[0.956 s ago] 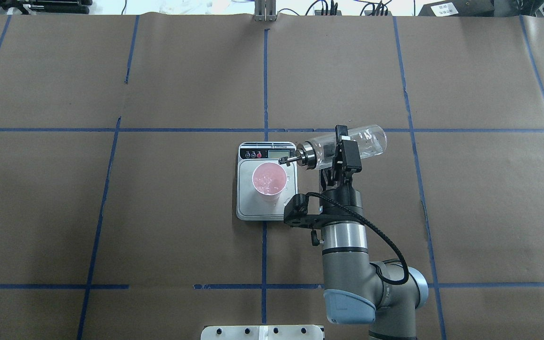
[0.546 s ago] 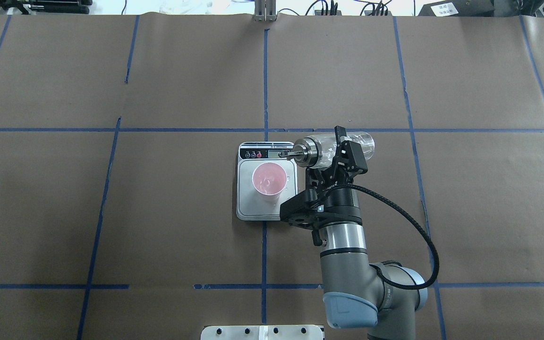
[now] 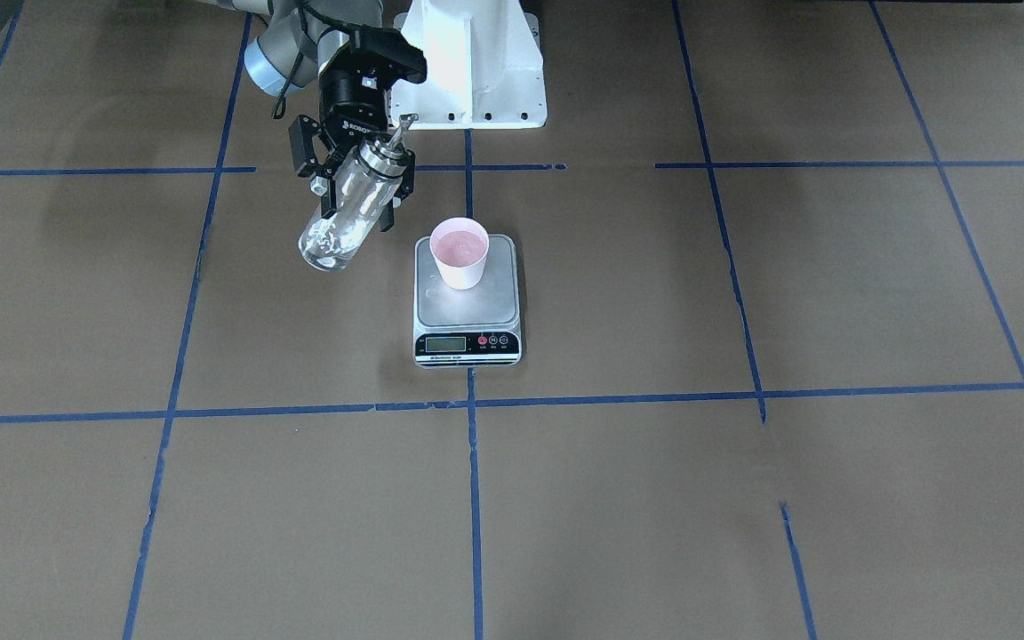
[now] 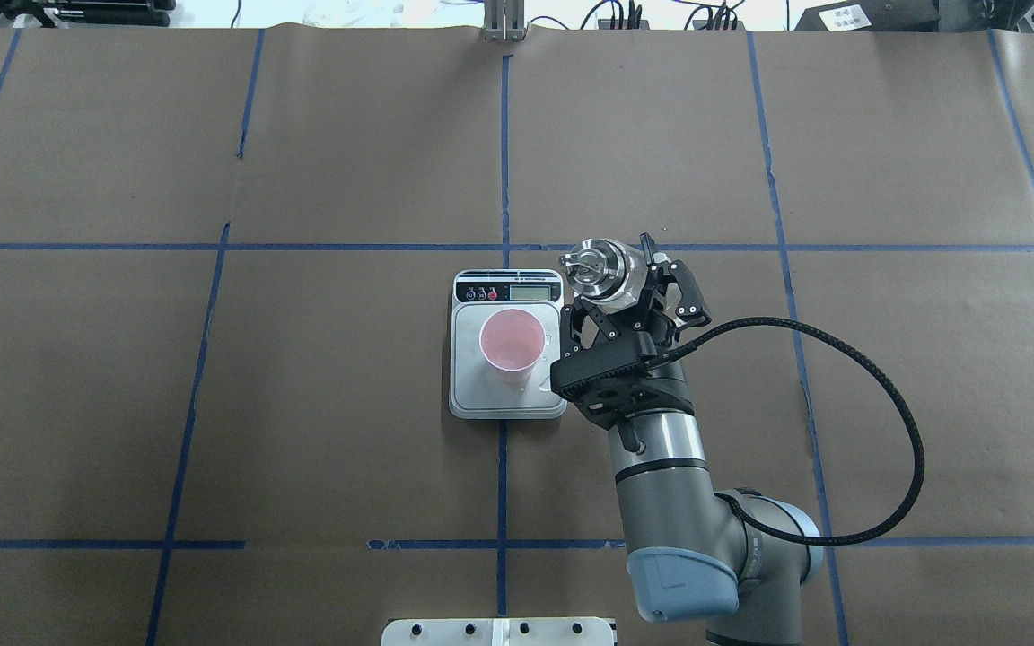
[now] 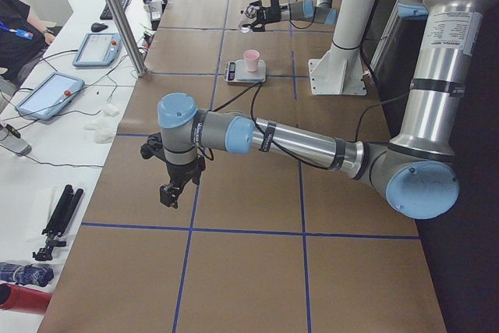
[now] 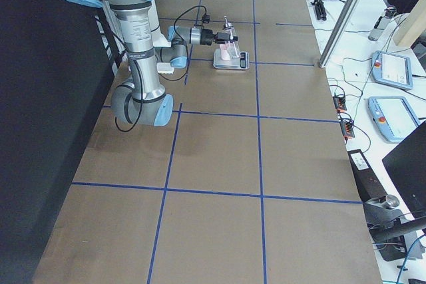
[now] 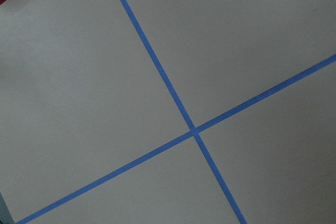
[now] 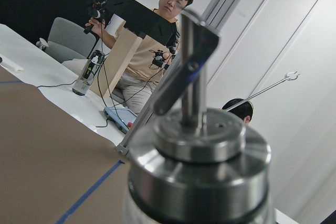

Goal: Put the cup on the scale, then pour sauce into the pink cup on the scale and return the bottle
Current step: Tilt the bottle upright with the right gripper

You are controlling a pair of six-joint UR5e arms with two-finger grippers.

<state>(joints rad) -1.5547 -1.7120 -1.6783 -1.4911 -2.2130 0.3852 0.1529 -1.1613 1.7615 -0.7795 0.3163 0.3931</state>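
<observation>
The pale-pink cup (image 4: pixel 512 345) stands upright on the steel plate of the scale (image 4: pixel 508 401); both also show in the front view, the cup (image 3: pixel 460 253) and the scale (image 3: pixel 468 345). My right gripper (image 4: pixel 634 289) is shut on the clear glass bottle (image 4: pixel 602 265), held in the air just right of the scale, spout up and clear of the cup. In the front view the bottle (image 3: pixel 343 213) leans, its base toward the camera. Its metal collar (image 8: pixel 199 156) fills the right wrist view. No stream shows. My left gripper (image 5: pixel 173 193) hangs over bare table far from the scale; it is open.
The white robot base (image 3: pixel 472 62) stands on my side of the scale. Blue tape lines (image 7: pixel 194 129) cross the brown paper table. A side table with tablets (image 5: pixel 47 93) runs along the far edge, and operators (image 8: pixel 157 40) sit there.
My right wrist has turned the bottle from lying tipped with its spout over the cup to leaning with its spout up, clear of the cup.
</observation>
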